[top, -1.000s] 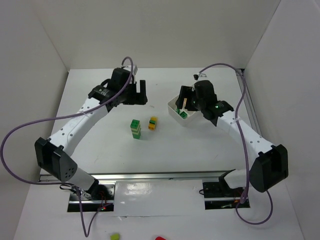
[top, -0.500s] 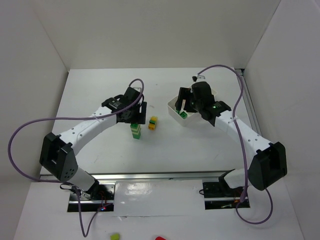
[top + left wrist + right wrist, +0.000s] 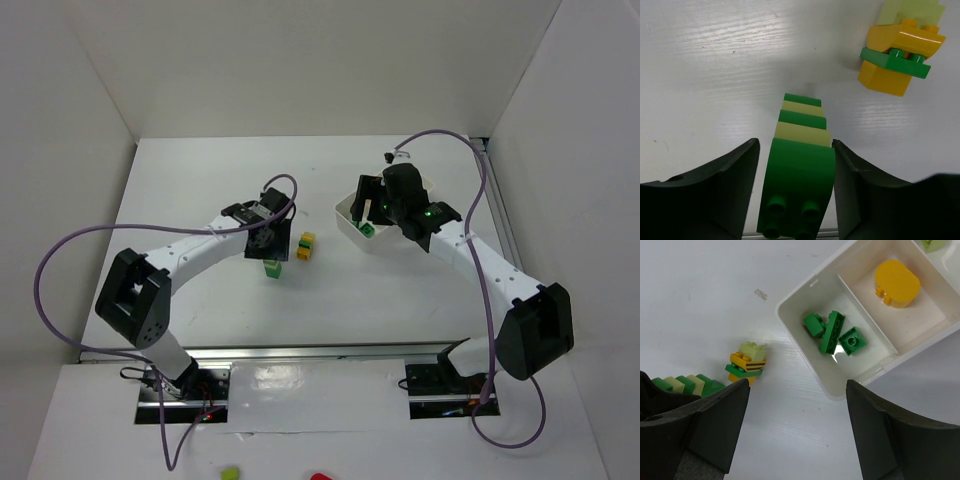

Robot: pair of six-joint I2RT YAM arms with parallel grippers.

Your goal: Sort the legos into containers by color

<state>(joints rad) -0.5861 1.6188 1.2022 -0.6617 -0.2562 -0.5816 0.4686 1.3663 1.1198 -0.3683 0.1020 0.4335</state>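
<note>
On the white table (image 3: 180, 180), a little left of its middle, stands the taller stack of legos (image 3: 800, 165), dark green layers alternating with pale yellow-green ones and four studs showing on its top brick. From overhead only its lower part (image 3: 272, 267) shows below the left gripper (image 3: 272, 250). In the left wrist view the left gripper (image 3: 795, 145) has one dark finger on each side of this stack, so near its flanks that it cannot be told whether they press on it or stand just off it. Just beside the stack, toward the right arm, sits a smaller stack (image 3: 900, 55) of yellow bricks with a green plate between them and a pale green piece on top, apart from the fingers; it also shows in the overhead view (image 3: 306, 246) and the right wrist view (image 3: 747, 362), where dark stripes mark its upper yellow brick. Farther right lies the white tray (image 3: 810, 352), divided by inner walls, seen from above at (image 3: 350, 228). Its nearest compartment holds three green bricks (image 3: 832, 332), and the next one holds a rounded yellow piece (image 3: 896, 282). Above the tray's near corner hangs the right gripper (image 3: 797, 385), its jaws spread wide with nothing between them; from overhead it (image 3: 368, 210) sits over the tray's left end.
</note>
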